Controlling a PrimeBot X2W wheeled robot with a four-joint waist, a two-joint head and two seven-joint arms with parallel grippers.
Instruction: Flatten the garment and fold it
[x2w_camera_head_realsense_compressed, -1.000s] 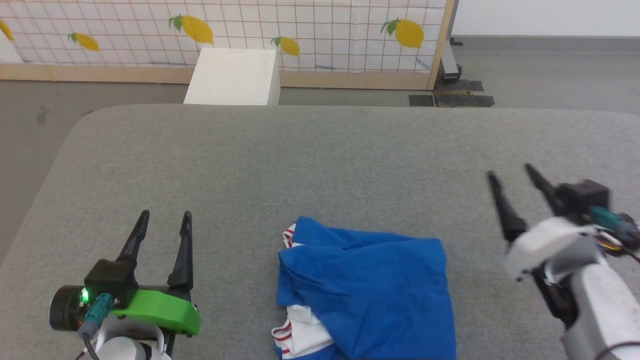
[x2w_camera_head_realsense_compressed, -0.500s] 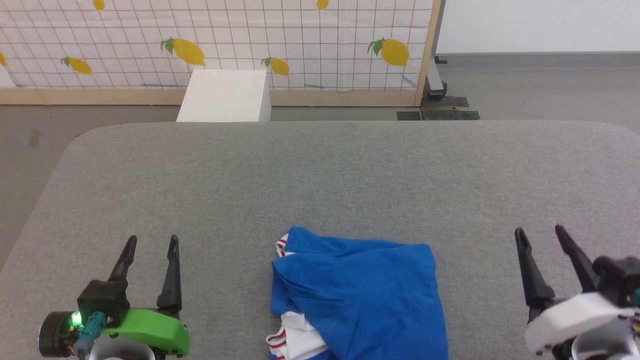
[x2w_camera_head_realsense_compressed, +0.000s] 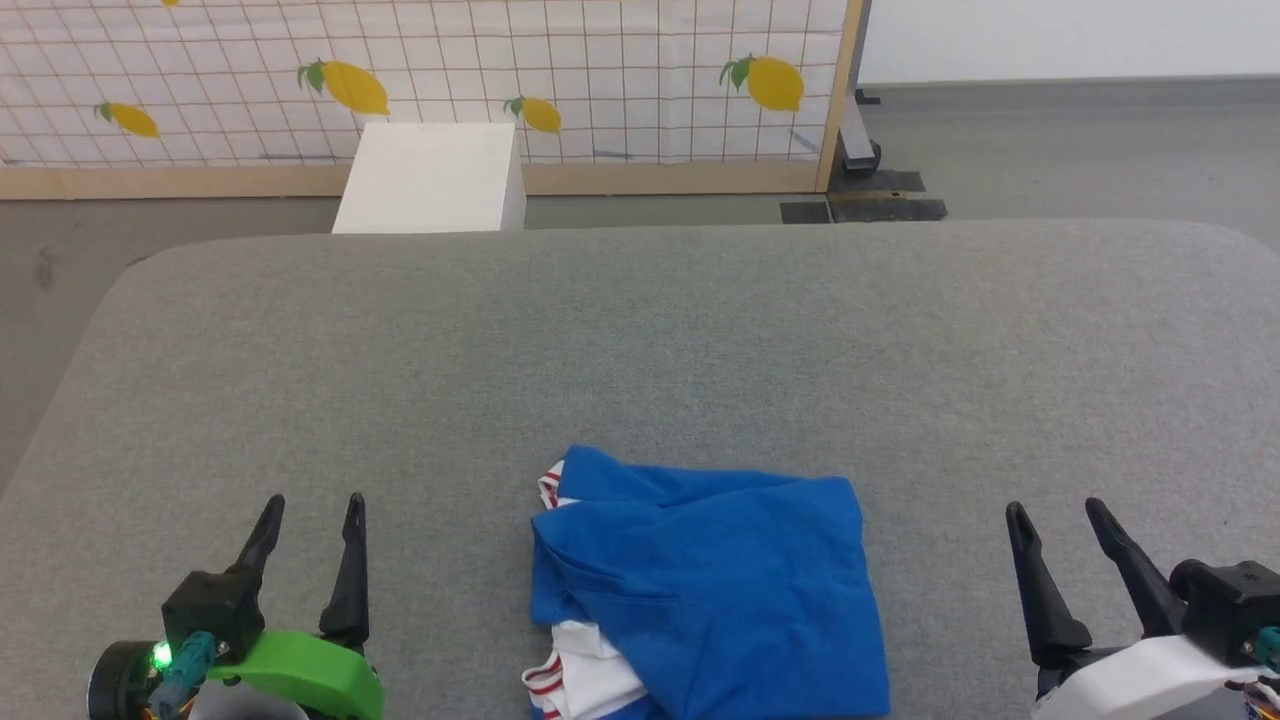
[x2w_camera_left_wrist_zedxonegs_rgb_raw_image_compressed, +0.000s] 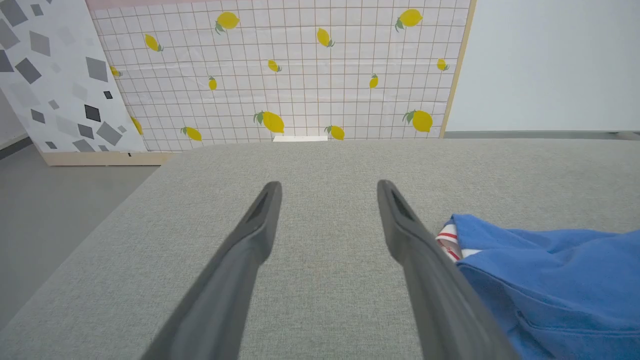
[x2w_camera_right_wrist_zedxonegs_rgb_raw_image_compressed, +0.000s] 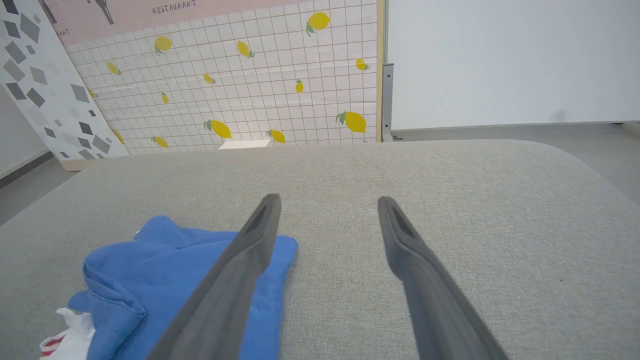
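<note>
Two pairs of jaws gape empty, flanking the folded garment (x2w_camera_head_realsense_compressed: 700, 590), its near edge cut off.

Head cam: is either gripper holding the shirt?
No, the left gripper and right gripper stand open on either side of the shirt, clear of it.

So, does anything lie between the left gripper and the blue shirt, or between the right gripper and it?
Nothing visible does. Just bare grey table lies between the left gripper and the garment, and between the right gripper and the garment. Both grippers are open, apart from the cloth.
</note>
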